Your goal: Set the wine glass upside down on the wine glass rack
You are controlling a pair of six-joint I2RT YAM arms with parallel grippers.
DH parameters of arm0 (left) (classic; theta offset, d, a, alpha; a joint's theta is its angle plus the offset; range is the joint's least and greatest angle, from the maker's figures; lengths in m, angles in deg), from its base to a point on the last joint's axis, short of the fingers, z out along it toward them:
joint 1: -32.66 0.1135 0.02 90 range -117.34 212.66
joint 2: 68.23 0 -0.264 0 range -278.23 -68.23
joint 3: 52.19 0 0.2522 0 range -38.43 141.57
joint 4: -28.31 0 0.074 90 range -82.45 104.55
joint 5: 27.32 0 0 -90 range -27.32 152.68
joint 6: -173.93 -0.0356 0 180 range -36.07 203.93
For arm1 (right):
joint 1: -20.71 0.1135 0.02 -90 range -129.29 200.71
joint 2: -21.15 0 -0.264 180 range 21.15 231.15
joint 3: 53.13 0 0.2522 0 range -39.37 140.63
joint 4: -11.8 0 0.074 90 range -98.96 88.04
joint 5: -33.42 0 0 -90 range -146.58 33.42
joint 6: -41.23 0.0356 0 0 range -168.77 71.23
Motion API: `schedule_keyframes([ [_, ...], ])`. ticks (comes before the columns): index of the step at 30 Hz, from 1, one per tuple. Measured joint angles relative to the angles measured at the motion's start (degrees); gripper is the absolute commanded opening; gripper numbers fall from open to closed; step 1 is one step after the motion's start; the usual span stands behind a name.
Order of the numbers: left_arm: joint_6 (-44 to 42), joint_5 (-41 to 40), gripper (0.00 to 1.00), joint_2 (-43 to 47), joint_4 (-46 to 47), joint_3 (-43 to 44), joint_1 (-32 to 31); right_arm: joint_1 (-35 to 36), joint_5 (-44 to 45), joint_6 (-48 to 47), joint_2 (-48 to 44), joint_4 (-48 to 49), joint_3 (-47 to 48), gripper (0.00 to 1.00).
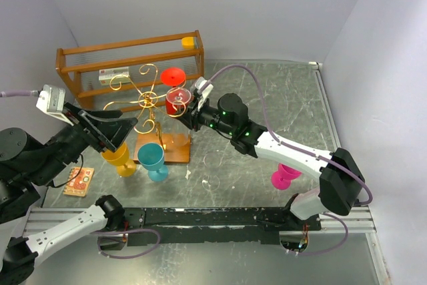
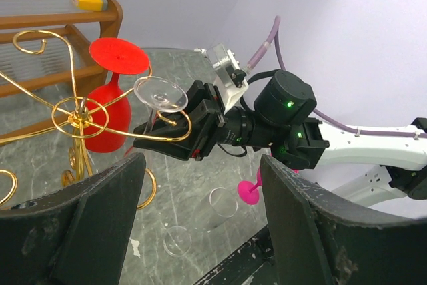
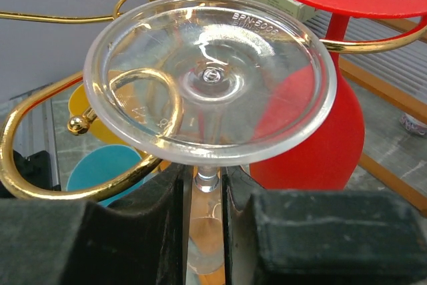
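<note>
- Grey marbled tabletop (image 1: 267,98) fills the scene, boxed in by pale lilac walls, and both arms reach in from the near edge.
- Nearest us, a small printed card (image 1: 79,181) lies flat at the left. A pink glass (image 1: 285,177) sits on the table under the right arm.
- We see the left gripper (image 2: 203,185) with its jaws spread wide and nothing between them, hanging over a yellow cup (image 1: 119,158). A teal glass (image 1: 153,158) sits just beside that cup.
- Behind the two cups stands the wine glass rack (image 1: 143,101), its thin gold scroll arms fanning out from a central post on a small wooden base.
- The right gripper (image 3: 205,195) is clamped on the stem of the clear wine glass (image 3: 210,85). It holds the glass upside down, foot uppermost, at the right side of the rack.
- The glass's foot sits just over one curled arm, and we cannot tell whether it rests on the wire.
- A red glass (image 3: 320,145) hangs upside down from the neighbouring arm, just beside the clear one.
- Farthest back, a wooden crate (image 1: 127,55) runs along the wall, with a yellow block (image 1: 190,42) on its top right corner.
</note>
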State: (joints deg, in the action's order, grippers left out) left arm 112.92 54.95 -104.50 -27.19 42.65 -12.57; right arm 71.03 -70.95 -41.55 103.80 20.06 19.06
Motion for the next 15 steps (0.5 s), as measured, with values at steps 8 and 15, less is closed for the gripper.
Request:
schedule_keyframes([
  [8,0.0,-0.2,0.8,0.0,-0.6,0.0,0.0,0.0,-2.6,0.4,0.0,0.6,0.0,0.0],
  [15,0.0,-0.7,0.8,0.0,-1.0,0.0,0.0,0.0,-5.2,1.6,0.0,1.4,0.1,0.0],
])
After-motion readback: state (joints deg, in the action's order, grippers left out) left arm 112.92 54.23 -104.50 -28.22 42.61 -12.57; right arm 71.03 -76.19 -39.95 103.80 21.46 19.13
